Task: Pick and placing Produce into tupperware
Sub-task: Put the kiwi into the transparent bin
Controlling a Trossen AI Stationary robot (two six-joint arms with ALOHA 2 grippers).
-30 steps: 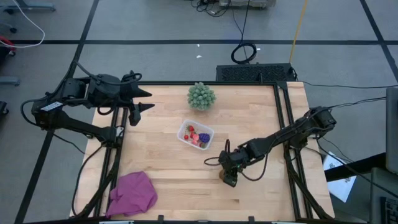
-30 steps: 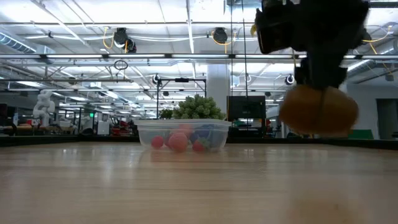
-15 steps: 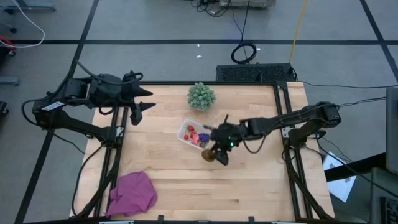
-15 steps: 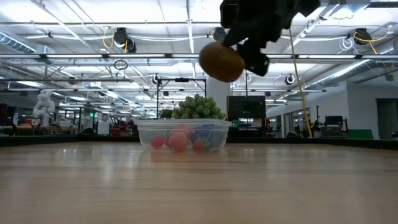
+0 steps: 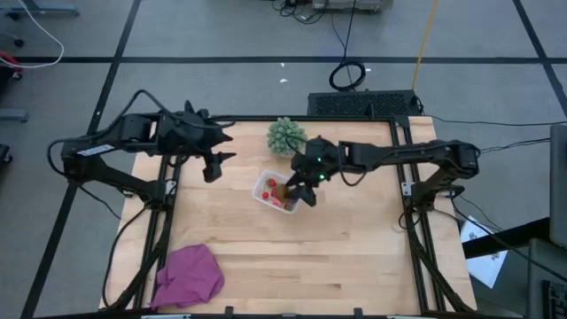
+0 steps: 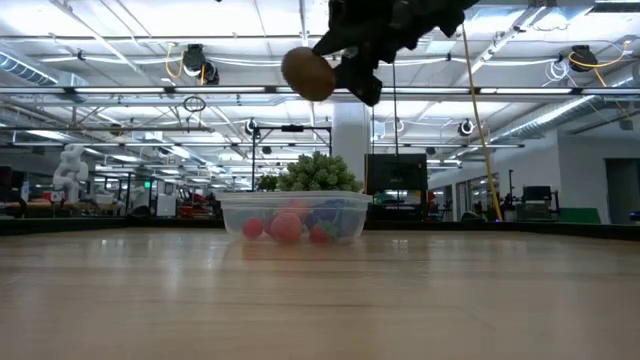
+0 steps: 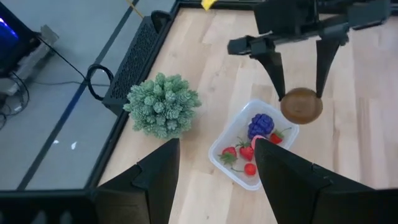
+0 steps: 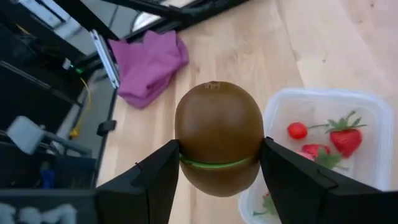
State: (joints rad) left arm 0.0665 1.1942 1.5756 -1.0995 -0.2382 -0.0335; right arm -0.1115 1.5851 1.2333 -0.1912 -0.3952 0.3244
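Note:
The clear tupperware [image 5: 269, 190] stands mid-table with red berries and a purple piece [image 7: 260, 124] inside. A brown oval piece of produce [image 8: 217, 134] hangs above the tupperware's right end, with my right gripper [image 5: 304, 188] shut on it. In the low view it [image 6: 308, 73] is well above the container [image 6: 295, 215]. My left gripper [image 5: 217, 162] hovers open over the table's far left, its fingers around nothing. My right gripper pinches the brown oval piece between its two fingers [image 8: 155, 180], one on each side of its widest part [image 8: 185, 155]. The fingers slant down, coming from the table's right. The piece is lifted clear, above the tupperware.
A pale-green spiky ball [image 5: 285, 135] sits just beyond the tupperware at the far edge. A magenta cloth [image 5: 189, 275] lies at the near left corner. Bare wood lies near and right of the container.
My right gripper has carried the brown piece from low over the table's near right, up and toward the far left, to above the tupperware, rolling as it went. My left gripper has moved a little toward the table's right and the container.

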